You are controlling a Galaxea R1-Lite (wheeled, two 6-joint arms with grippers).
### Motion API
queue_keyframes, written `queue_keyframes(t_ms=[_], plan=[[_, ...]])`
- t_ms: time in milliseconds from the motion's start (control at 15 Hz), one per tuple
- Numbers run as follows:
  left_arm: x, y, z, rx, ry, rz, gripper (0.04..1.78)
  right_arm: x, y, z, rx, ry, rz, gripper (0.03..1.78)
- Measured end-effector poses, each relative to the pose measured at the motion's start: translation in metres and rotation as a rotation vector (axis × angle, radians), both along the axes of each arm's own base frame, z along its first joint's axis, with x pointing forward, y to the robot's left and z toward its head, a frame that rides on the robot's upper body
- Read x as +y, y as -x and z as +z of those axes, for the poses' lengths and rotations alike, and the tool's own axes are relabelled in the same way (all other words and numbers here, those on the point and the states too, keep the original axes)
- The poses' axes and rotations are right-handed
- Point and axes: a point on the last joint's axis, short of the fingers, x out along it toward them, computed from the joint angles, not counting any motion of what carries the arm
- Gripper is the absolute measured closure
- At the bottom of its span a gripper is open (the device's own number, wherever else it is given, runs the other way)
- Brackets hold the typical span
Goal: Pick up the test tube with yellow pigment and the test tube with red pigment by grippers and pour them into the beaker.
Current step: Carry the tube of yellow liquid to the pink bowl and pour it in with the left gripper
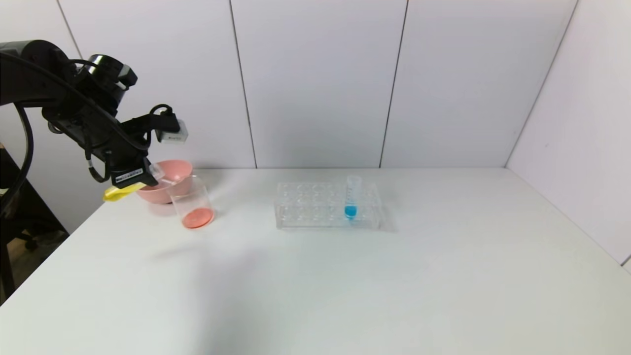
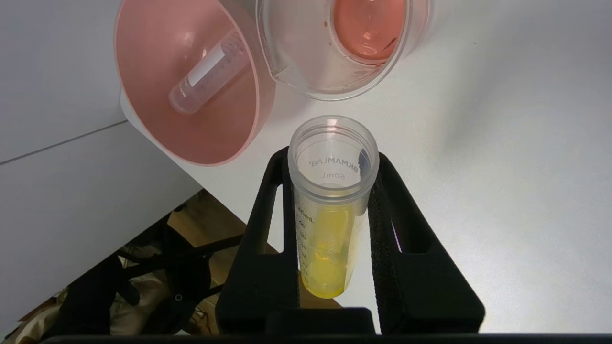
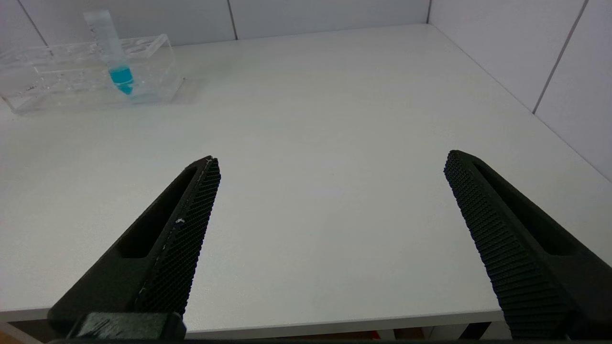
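My left gripper (image 1: 132,178) (image 2: 332,160) is shut on the test tube with yellow pigment (image 1: 120,193) (image 2: 330,210), above the table's far left edge. The tube lies tilted, its open mouth toward the beaker (image 1: 193,199) (image 2: 306,67) and its yellow liquid at the rounded end. The beaker stands upright with red liquid in its bottom. The test tube with red pigment (image 2: 208,71) lies in the pink bowl (image 1: 173,170) (image 2: 158,119), no liquid showing in it. My right gripper (image 3: 332,162) hangs open over the table's near edge, nothing between its fingers.
A clear tube rack (image 1: 315,207) (image 3: 57,76) stands mid-table with one blue-liquid tube (image 1: 351,197) (image 3: 114,52) upright in it. The pink bowl touches the beaker's left side. White walls close the back and right. Off the table's left edge, floor and dark furniture (image 2: 143,277) show.
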Motion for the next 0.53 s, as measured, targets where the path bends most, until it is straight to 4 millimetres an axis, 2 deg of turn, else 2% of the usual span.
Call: queue_keyframes(t_ms=[533], plan=[[-0.013,-0.005,-0.006,0.013,-0.102,0.015,1.38,0.000,0.000,0.000,0.000,0.000,0.000,0.10]])
